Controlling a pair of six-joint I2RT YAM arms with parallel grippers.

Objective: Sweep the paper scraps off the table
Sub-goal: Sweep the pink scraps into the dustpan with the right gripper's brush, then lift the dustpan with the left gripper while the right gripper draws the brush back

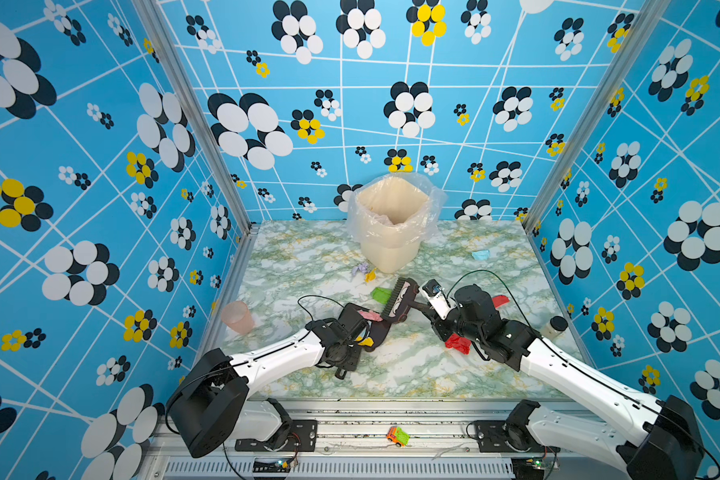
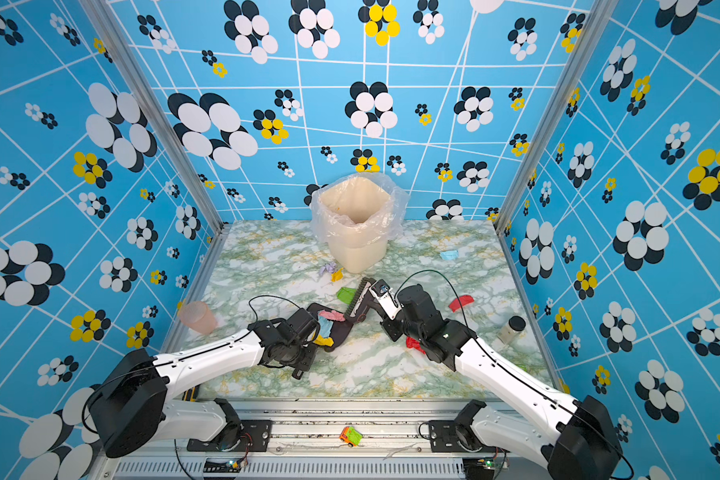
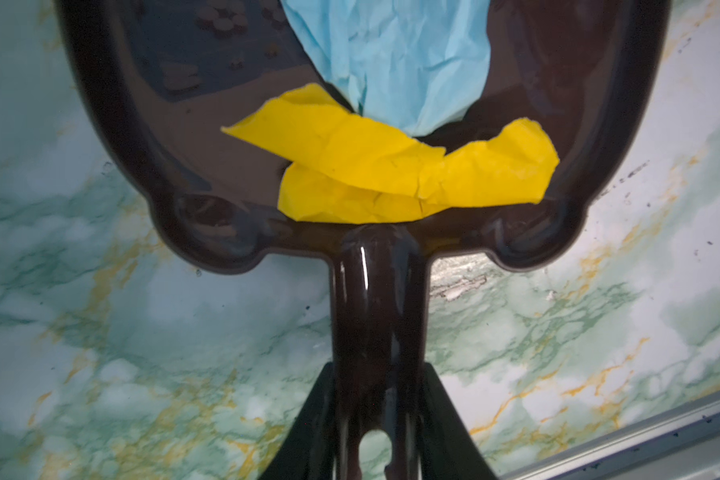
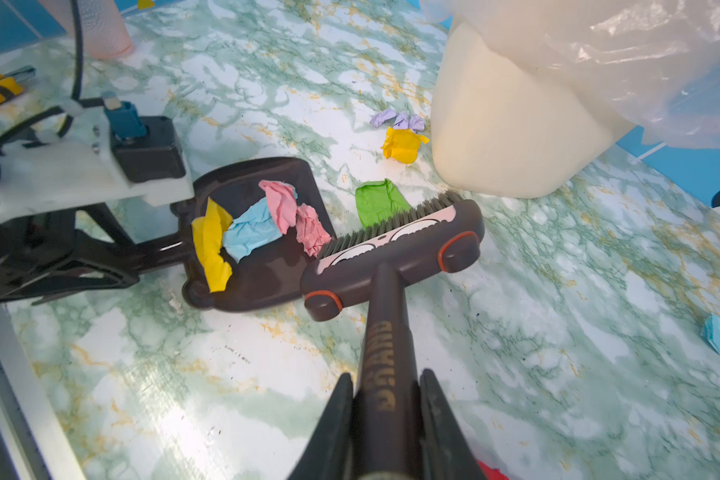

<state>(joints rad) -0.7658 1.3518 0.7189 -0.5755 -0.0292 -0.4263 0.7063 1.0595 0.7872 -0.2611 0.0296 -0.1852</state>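
Note:
My left gripper (image 3: 377, 370) is shut on the handle of a dark brown dustpan (image 4: 262, 286) lying on the marble table (image 1: 412, 365). In the pan lie yellow (image 3: 391, 166), light blue (image 3: 391, 54) and pink (image 4: 283, 203) paper scraps. My right gripper (image 4: 385, 374) is shut on the handle of a brown brush (image 4: 391, 257). Its bristles rest at the pan's open edge, next to a green scrap (image 4: 377, 201). Lavender (image 1: 360, 268) and yellow (image 1: 371, 274) scraps lie by the bin. A light blue scrap (image 1: 481, 254) and two red ones (image 1: 500, 300) (image 1: 457, 344) lie around the right arm.
A cream bin (image 1: 393, 224) with a clear plastic liner stands at the back centre. A pink cup (image 1: 238, 316) stands by the left rail and a black-lidded jar (image 1: 554, 326) by the right rail. A toy car (image 1: 397, 436) sits on the front rail.

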